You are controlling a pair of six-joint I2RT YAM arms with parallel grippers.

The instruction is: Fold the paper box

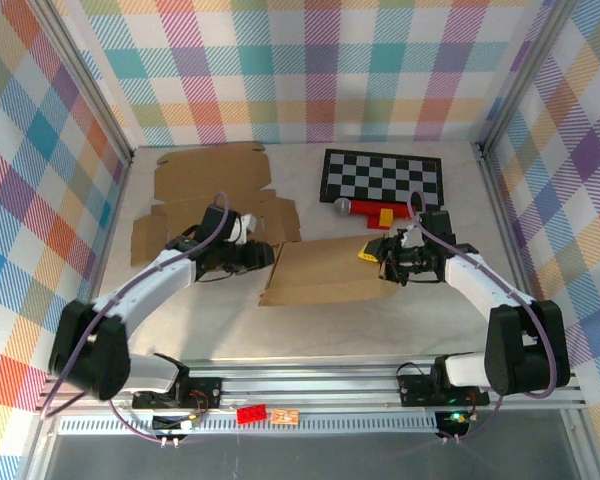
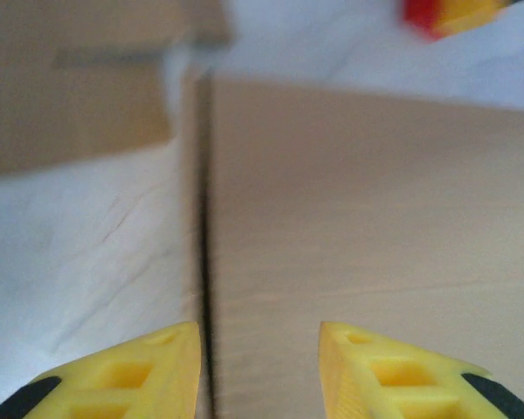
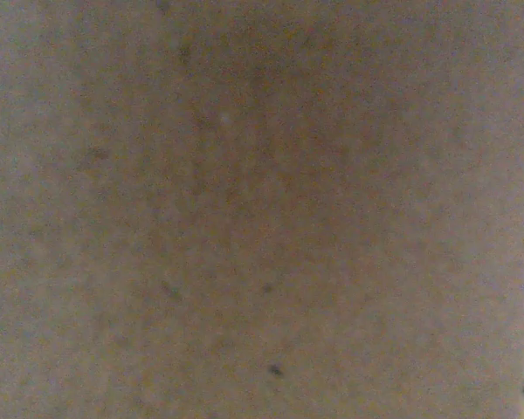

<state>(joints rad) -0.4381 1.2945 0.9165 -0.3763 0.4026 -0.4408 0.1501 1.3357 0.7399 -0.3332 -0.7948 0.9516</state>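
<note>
Paper box [image 1: 320,272] lying flat on worktop [image 1: 380,335]; left fingers [image 2: 170,367] gaping partway over its edge, gripping nothing; right fingers [image 1: 388,262] spread: cannot tell.

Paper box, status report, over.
Left gripper open, astride left edge of cardboard panel. Right gripper at its right edge, jaw opening cannot be told. Yellow block by panel's far right corner.

The white table [image 1: 310,335] carries a cardboard paper box [image 1: 325,272], a checkerboard [image 1: 383,176] and a red block [image 1: 370,212].
</note>
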